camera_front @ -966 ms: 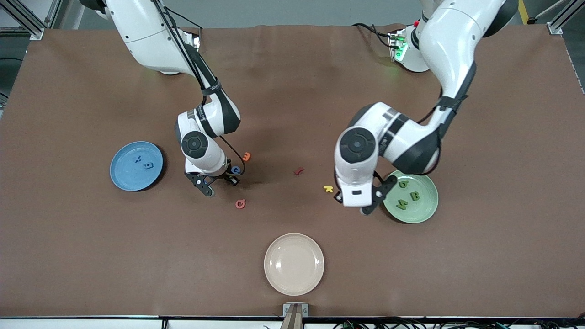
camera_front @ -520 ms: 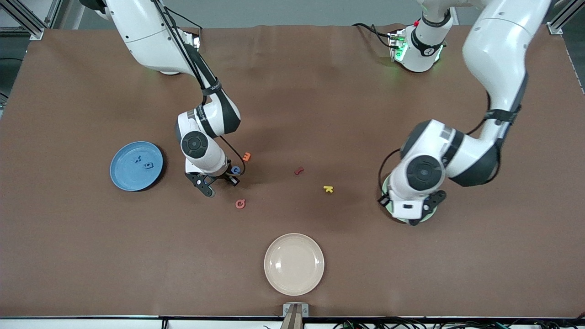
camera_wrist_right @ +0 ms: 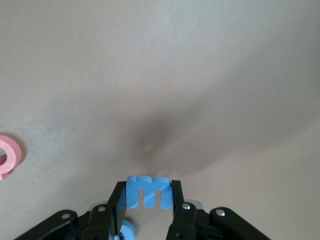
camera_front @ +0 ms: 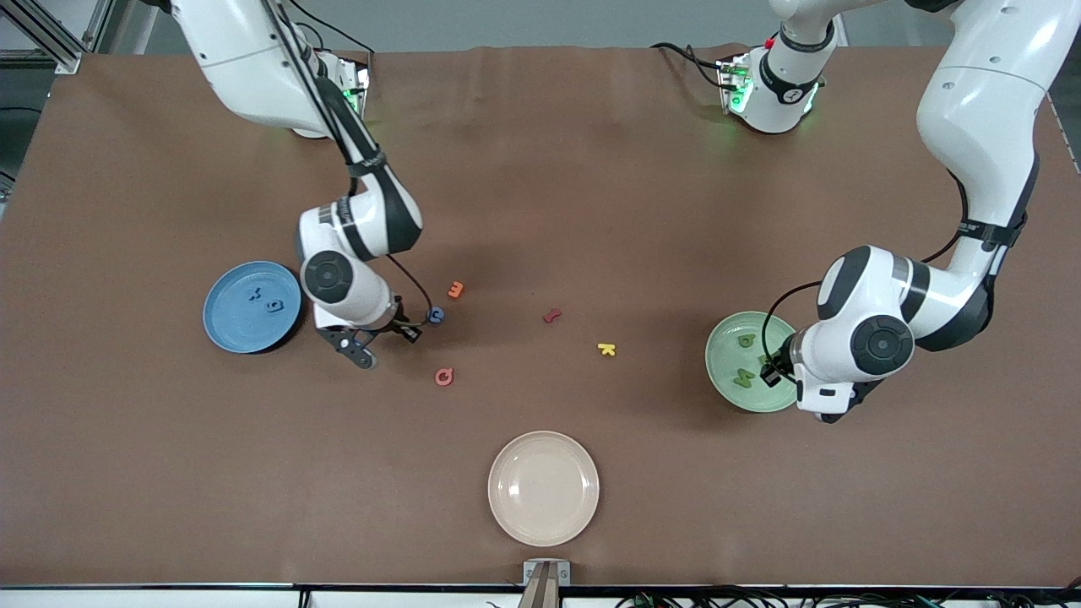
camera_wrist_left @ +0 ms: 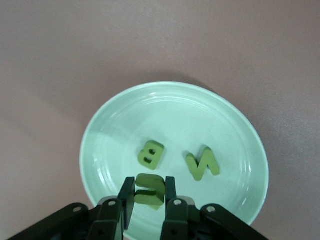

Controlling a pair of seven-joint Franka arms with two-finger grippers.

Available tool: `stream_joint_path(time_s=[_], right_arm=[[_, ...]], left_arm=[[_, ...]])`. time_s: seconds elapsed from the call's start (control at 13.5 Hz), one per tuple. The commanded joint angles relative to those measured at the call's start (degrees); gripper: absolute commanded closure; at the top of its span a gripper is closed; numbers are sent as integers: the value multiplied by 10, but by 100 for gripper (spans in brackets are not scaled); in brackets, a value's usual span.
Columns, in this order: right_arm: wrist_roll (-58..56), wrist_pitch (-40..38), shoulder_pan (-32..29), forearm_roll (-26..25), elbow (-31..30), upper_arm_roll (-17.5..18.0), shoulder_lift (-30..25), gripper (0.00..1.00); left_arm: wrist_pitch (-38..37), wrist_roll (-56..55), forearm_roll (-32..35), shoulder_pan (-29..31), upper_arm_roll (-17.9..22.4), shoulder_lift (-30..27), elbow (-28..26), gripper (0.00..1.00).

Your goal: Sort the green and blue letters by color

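left gripper [camera_wrist_left: 149,196] clamps green letter [camera_wrist_left: 150,189] over green plate [camera_wrist_left: 235,120] (drop is straight down) | right gripper [camera_wrist_right: 149,195] grips blue letter [camera_wrist_right: 148,191], blue plate [camera_front: 228,325] beside it

Front view: the left arm [camera_front: 878,346] covers part of the green plate [camera_front: 728,365], so one green letter there is partly hidden. The two blue letters [camera_front: 263,300] on the blue plate [camera_front: 224,325] are too small to read. Right wrist cam: pink letter [camera_wrist_right: 7,156] cut off by the edge, and a blue bit [camera_wrist_right: 125,231] mostly hidden under the right gripper [camera_wrist_right: 148,205].
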Motion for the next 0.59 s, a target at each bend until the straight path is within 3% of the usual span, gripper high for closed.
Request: stream_joint_path(time_s=[0.0,0.3,0.52], right_arm=[[-112,-26,-56,0,-61,6,-82,88],[-300,-58,-140,-2,-87,5,-124,88],[-412,-63,-206,-54,-90,5,-122,88]], left_arm=[[29,5,22,14,-5,6,-17,99],[38,5,44,16,-4,21,-18,94],[45,5,55,17,1,31,-18,83]])
